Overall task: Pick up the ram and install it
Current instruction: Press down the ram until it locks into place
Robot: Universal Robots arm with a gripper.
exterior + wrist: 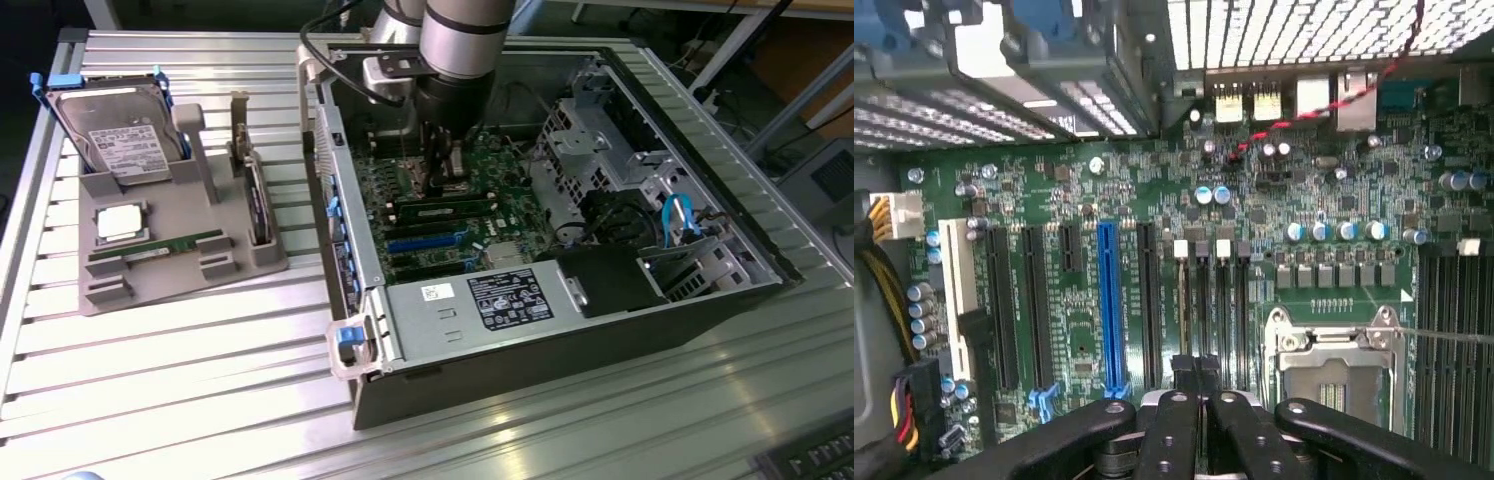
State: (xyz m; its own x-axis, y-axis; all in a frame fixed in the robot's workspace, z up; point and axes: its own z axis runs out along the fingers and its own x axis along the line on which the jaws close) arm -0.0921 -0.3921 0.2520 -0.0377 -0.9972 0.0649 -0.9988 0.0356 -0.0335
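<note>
Pincer (447, 172) closed, its two black fingers pressed together with nothing visible between them, hanging on one grey arm (461, 40) inside the open computer case (534, 370) at the upper middle of the exterior view. In the wrist view the pincer (1197, 372) sits close above the green board (1054, 180), just beside four narrow black slots (1222, 300) and one metal socket frame (1334, 355); one blue slot (1109, 300) runs alongside.

One ribbed aluminium table (200, 390) carries everything, with bare room along the lower left of the exterior view. The black, box-shaped case lies with its side open. Well apart from it, on the exterior view's left, stands one grey plastic holder (160, 290). It holds one silver hard drive (120, 140) leaning upright, one square silver chip (120, 222) lying flat, and one ram (174, 245), a thin green stick lying flat in its groove, far from the pincer.
</note>
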